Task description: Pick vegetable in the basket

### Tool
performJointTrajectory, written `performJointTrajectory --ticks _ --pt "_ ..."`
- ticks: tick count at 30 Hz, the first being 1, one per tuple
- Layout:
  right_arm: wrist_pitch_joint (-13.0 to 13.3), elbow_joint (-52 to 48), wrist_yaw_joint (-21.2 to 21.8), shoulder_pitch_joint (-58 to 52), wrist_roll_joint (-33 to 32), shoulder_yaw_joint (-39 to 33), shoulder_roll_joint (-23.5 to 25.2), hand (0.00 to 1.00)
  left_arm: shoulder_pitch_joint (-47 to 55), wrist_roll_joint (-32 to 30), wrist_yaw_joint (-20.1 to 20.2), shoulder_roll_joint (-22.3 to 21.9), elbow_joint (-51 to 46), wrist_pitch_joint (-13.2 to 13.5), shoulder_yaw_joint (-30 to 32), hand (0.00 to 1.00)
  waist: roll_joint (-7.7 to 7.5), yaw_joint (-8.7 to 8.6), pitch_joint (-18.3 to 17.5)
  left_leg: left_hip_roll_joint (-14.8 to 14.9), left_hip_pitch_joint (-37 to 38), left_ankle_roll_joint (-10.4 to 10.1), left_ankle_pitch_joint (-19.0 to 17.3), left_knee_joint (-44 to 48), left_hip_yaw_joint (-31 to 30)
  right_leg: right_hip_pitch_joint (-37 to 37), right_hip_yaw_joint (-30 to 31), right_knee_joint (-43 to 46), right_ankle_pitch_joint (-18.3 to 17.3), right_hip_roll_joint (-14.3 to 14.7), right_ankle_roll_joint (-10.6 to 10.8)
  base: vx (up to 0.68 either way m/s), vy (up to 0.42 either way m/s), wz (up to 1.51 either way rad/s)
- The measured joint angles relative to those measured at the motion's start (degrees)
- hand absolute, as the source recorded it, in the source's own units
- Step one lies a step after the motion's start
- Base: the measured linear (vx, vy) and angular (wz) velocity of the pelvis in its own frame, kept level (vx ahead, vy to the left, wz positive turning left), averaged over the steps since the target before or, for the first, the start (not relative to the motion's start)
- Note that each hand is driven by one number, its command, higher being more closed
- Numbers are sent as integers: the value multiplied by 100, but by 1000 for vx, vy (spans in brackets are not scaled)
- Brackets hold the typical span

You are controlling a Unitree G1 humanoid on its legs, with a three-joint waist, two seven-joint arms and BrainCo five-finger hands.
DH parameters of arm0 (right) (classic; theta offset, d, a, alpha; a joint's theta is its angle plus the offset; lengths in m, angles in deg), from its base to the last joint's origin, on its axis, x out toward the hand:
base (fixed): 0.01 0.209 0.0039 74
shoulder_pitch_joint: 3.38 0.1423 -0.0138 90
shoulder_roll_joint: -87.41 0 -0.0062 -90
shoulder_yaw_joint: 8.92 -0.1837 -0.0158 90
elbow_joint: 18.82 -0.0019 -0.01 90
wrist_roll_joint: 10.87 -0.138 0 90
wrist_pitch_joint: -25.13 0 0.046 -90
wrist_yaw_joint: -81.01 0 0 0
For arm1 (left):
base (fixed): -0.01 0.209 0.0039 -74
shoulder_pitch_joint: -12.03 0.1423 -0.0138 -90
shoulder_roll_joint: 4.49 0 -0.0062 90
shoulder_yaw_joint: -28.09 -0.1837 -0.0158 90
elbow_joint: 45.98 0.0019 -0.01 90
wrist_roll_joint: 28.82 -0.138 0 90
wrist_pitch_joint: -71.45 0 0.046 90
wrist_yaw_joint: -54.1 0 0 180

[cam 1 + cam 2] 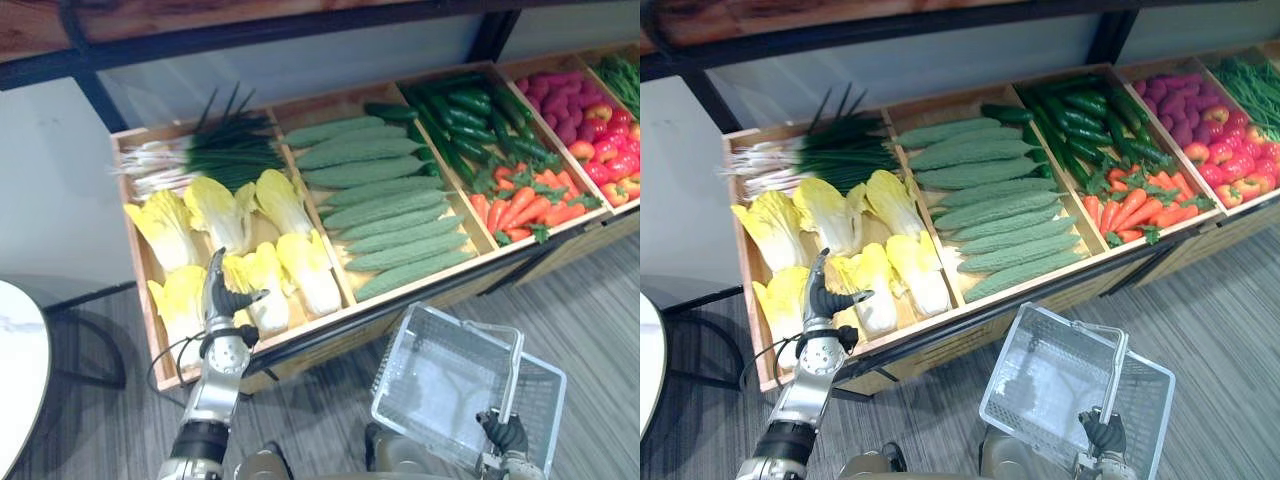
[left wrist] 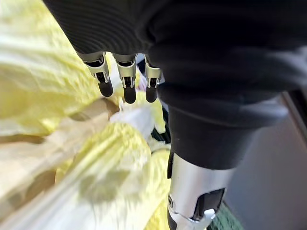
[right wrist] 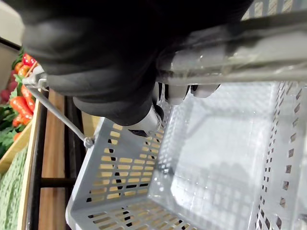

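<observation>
Yellow cabbages (image 1: 225, 215) lie in the wooden crate (image 1: 330, 318) in the eye views, the left hand (image 1: 222, 295) just above them; its wrist view shows straight, relaxed fingers (image 2: 128, 79); the right wrist view shows the right hand (image 3: 105, 57) clasping the grey basket (image 3: 115, 191) by its handle (image 3: 249, 57).

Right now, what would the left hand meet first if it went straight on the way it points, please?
Probably the yellow cabbage just ahead: the left hand, fingers straight, points into that pile. Its height above the leaves is unclear.
</observation>
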Motion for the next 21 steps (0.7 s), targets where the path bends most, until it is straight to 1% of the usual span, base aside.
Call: performJointTrajectory --ticks 2,5,6,8,10,12,13,17,21 --pt "4 -229 -11 65 -1 127 -31 100 -379 -18 4 64 487 -24 -15 0 -42 -100 207 38 -104 -4 2 64 4 -110 19 60 7 27 -11 -28 -37 -7" --pt "7 -422 -26 106 -2 161 -28 100 -669 -148 -93 214 809 -14 -14 0 -67 -95 382 114 -131 -9 -5 145 51 -134 49 62 34 63 -50 -26 -20 -7" --pt "12 -428 -27 121 -3 172 -28 100 -703 -173 -97 224 869 -5 -14 100 -74 -96 387 127 -158 -10 -8 173 58 -162 60 73 38 92 -57 -36 -28 -7" --pt "21 -499 -31 166 -4 178 -28 100 -886 -273 -106 183 979 17 19 100 -76 16 427 186 -242 -11 -25 236 103 -283 91 123 57 123 -81 -45 -31 -9" --pt "21 -620 -28 175 -3 225 -31 100 -1000 -350 -109 177 1123 17 85 100 -73 68 469 221 -276 -21 -52 298 131 -305 127 160 62 134 -84 -64 -12 -9" --pt "33 -685 -26 174 -2 259 -42 100 -1148 -343 -108 245 1262 17 169 100 -85 54 529 224 -270 -21 -54 306 131 -306 141 157 62 136 -81 -79 -9 -4" --pt "32 -685 -27 175 -3 261 -67 100 -1230 -336 -108 285 1316 36 199 100 -64 55 567 223 -272 -18 -56 303 130 -307 145 155 69 133 -69 -59 -11 0" --pt "30 -718 -46 172 -2 249 -102 100 -1245 -166 -108 325 1246 129 269 100 -62 57 648 207 -266 -15 -53 260 116 -306 142 147 76 99 -51 -11 -3 1" --pt "27 -914 -66 153 77 213 -100 100 -854 126 -94 372 563 128 219 100 -66 44 705 113 -197 -20 -38 174 25 -277 111 152 56 56 -16 66 12 4"
